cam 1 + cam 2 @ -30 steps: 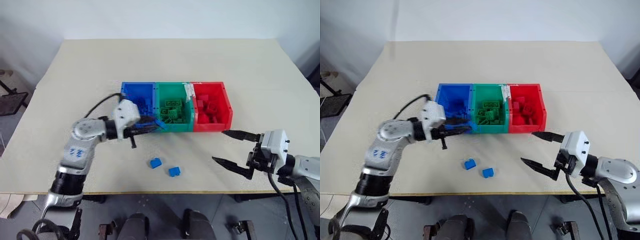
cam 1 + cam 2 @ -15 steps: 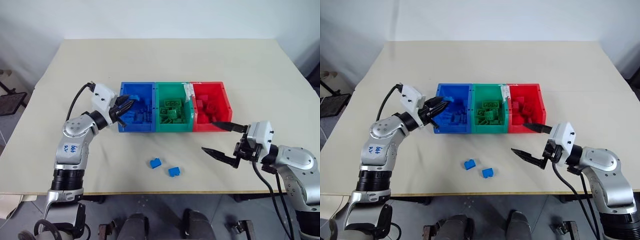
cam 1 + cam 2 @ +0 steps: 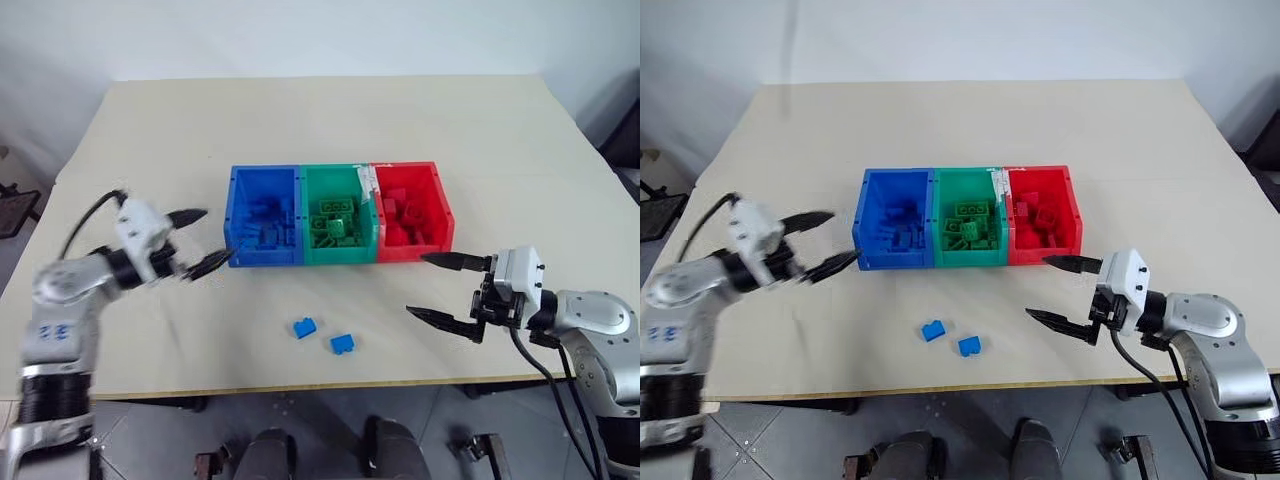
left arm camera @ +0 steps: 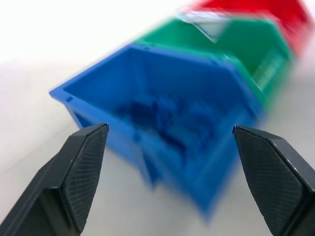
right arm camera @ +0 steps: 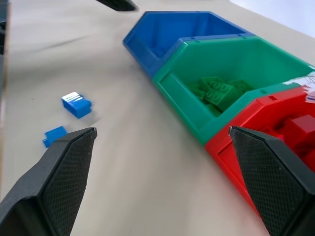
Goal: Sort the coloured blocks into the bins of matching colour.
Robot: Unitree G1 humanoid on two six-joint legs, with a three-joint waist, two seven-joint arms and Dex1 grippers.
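The left arm reaches in from the desk's (image 3: 330, 120) left side, its left tool (image 3: 197, 240) nearly level, fingers apart and empty, aimed at the blue bin (image 3: 263, 215) just beside it. The right arm lies low at the right, its right tool (image 3: 440, 286) also spread wide and empty, near the red bin (image 3: 412, 212). The green bin (image 3: 337, 216) sits between those two. Two blue blocks (image 3: 306, 327) (image 3: 343, 344) lie on the desk in front of the bins, between the tools, nearer the right one.
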